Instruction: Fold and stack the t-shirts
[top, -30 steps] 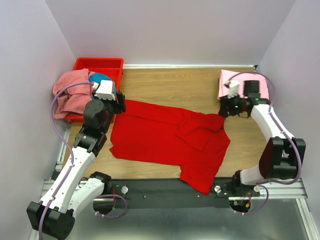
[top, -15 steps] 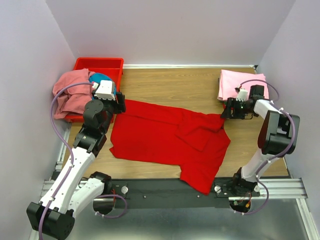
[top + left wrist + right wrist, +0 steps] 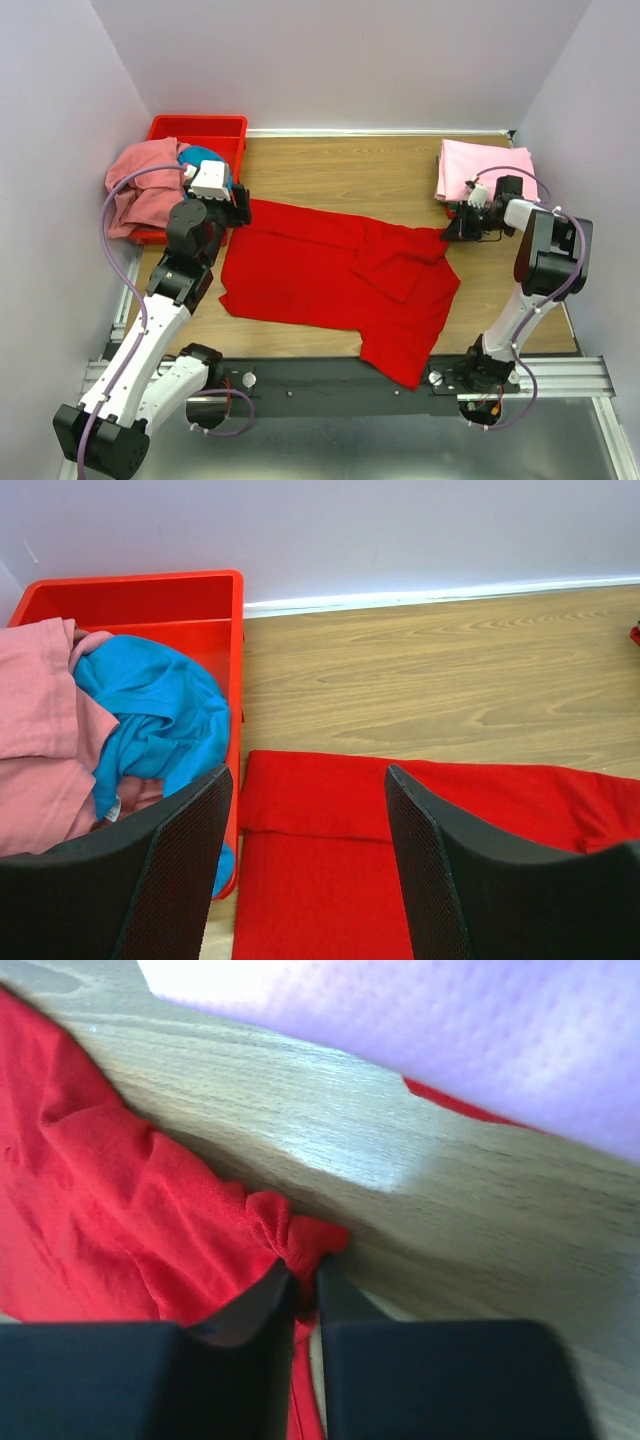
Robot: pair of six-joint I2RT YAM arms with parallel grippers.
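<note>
The bright red t-shirt (image 3: 330, 275) lies spread and rumpled across the middle of the table. My right gripper (image 3: 452, 230) is down at its right corner. In the right wrist view the right gripper (image 3: 303, 1275) is shut on a bunched bit of red t-shirt (image 3: 110, 1210). My left gripper (image 3: 240, 207) hovers open over the shirt's far left corner; the left wrist view shows the folded red t-shirt hem (image 3: 330, 810) between the wide fingers (image 3: 180, 850). A folded light pink t-shirt (image 3: 470, 168) lies at the back right.
A red plastic bin (image 3: 200, 128) stands at the back left, holding a salmon pink t-shirt (image 3: 140, 185) that spills over its left side and a teal blue t-shirt (image 3: 203, 158). Both arms' bases sit along the near edge. Lavender walls close in the table.
The right gripper dropped to the red t-shirt's right corner and closed on it. The left arm and the shirt's spread have stayed as they were.
</note>
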